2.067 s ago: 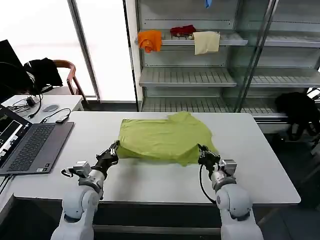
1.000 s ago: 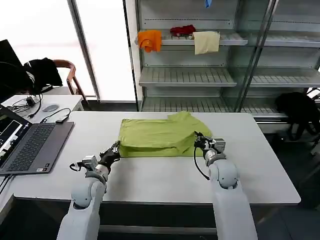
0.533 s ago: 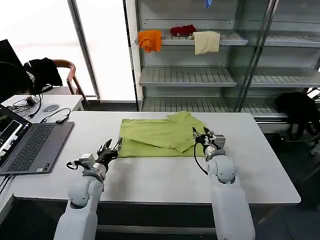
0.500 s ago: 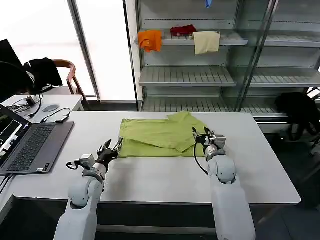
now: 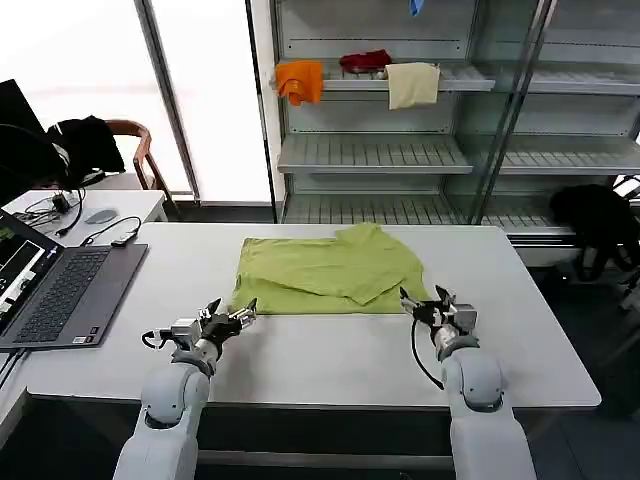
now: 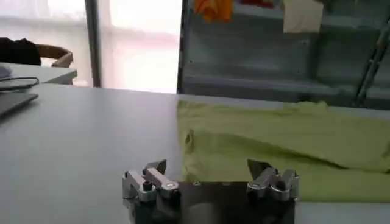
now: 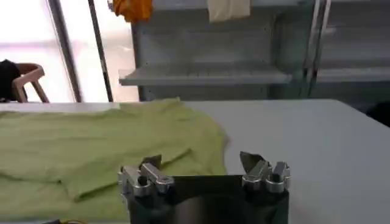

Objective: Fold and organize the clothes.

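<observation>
The lime-green T-shirt (image 5: 330,272) is lying partly folded (near hem doubled over) mid-table on the white table (image 5: 300,360). The left gripper (image 5: 232,315) and right gripper (image 5: 424,303) are hovering just off its near corners, fingers spread wide, gripping nothing.

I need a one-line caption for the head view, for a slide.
Lime-green T-shirt lies folded on the white table; open left gripper and open right gripper rest off its near corners.
</observation>
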Robot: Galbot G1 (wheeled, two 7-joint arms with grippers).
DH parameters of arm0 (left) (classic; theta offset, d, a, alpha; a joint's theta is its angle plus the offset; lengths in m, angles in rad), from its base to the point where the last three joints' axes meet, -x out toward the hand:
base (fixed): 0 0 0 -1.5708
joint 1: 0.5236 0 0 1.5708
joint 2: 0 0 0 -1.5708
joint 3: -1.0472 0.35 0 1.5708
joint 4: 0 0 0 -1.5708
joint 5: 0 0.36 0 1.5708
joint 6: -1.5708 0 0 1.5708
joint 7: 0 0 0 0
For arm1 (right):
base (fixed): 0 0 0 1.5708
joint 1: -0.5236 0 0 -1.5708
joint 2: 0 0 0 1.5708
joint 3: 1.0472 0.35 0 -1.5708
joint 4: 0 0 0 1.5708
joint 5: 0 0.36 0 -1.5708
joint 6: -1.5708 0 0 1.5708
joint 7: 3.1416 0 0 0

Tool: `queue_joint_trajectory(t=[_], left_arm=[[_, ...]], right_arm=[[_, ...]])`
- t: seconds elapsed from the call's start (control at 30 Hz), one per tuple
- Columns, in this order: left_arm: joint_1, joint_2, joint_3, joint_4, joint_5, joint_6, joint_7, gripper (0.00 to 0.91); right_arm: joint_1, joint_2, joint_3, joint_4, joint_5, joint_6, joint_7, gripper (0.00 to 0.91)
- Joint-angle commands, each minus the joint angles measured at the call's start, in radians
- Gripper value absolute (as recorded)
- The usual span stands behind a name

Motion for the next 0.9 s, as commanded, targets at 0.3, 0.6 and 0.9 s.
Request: queue_joint_trajectory(t=[0.3, 0.6, 0.9], left_arm=[[0.005, -0.006, 0.005, 0.01, 0.088, 0.027, 0.005, 0.03], [0.004, 0.0, 0.004, 0.023, 0.09, 0.027, 0.024, 0.0], [-0.005, 0.003, 0.014, 0.027, 0.119, 0.006, 0.035, 0.0]], right_arm=[[-0.069, -0.019, 0.012, 0.015, -0.001, 0.001, 0.0, 0.0], [-0.061, -0.015, 0.003, 0.028, -0.004, 0.003, -0.002, 0.0], [-0.063, -0.021, -0.001, 0.044, -0.006, -0.001, -0.014, 0.0]])
